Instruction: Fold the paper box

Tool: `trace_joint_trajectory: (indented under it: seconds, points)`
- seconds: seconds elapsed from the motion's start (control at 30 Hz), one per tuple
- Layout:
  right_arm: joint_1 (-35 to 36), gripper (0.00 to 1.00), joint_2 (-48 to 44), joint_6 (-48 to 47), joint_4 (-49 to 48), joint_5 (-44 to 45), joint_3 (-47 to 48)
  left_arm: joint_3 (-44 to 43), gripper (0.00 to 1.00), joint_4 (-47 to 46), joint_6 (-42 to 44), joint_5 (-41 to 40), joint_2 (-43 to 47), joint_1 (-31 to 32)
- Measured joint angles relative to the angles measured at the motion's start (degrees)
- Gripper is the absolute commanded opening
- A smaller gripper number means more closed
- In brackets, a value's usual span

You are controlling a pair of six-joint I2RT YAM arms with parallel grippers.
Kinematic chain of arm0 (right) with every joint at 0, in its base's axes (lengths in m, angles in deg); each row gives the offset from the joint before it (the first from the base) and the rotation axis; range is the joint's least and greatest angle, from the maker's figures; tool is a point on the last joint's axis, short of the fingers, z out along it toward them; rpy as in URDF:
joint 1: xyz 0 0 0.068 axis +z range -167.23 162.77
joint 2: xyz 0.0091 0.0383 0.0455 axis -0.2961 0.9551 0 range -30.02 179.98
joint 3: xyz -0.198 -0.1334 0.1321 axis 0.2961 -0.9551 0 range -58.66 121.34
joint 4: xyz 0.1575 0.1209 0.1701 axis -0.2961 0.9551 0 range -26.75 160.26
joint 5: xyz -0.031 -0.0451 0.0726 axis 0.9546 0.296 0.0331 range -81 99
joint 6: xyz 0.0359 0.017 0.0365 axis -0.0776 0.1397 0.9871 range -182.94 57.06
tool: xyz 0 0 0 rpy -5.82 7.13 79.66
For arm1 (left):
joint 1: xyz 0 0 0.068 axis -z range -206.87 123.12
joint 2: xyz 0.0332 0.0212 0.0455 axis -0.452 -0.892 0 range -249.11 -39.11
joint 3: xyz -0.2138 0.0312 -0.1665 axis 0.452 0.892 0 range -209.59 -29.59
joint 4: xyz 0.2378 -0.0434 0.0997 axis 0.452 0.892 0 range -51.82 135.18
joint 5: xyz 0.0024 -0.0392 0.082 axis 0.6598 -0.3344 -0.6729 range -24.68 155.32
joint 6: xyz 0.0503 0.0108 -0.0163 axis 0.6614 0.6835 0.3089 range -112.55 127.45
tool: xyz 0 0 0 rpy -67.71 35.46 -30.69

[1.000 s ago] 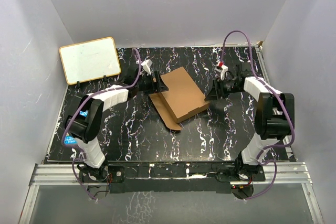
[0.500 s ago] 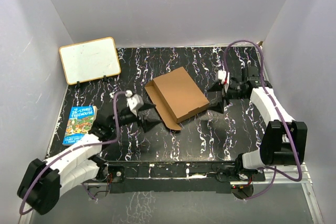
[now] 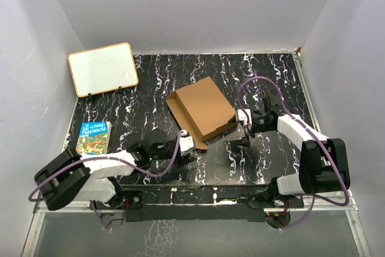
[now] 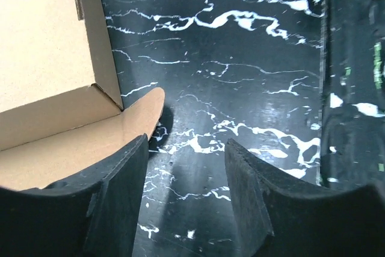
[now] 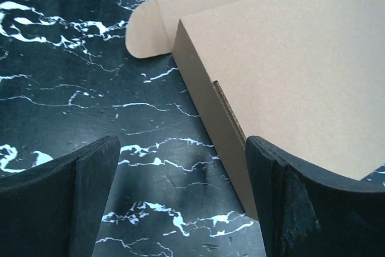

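Both gaping empty, left tool [image 4: 186, 142] and right tool [image 5: 180, 144] could crush a flap [image 4: 78, 141] of the shallow brown cardboard box [image 3: 204, 106] by shoving.

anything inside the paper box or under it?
The paper box lies closed on the table, top panel down, so its inside cannot be seen. One rounded flap sticks out flat beside it. Beneath it is covered too.

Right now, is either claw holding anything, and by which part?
Nothing is held. The left claw and the right claw both stand open close to the paper box, clamping no part of it.
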Motion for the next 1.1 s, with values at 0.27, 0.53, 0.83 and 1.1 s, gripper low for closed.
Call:
trace_joint_trajectory:
  seconds: [0.27,0.53,0.83,1.1]
  points:
    - [-1.29,0.84,-0.11,5.27,-5.62,-1.97,-0.24,-4.92,0.49,-3.56,3.26,-4.87,-9.99,3.15]
    - [-4.74,0.83,-0.11,21.97,-13.62,-5.75,-0.07,-4.87,0.48,-6.51,5.9,-9.18,-13.44,4.68]
    - [-5.09,0.83,-0.07,31.67,-20.15,-5.57,-0.09,-4.87,0.44,-9.09,7.63,-13.57,-17.97,4.66]
    - [-5.14,0.83,0.02,37.62,-24.06,-4.83,-0.09,-5.01,0.44,-10.38,7.8,-14.58,-19.74,4.68]
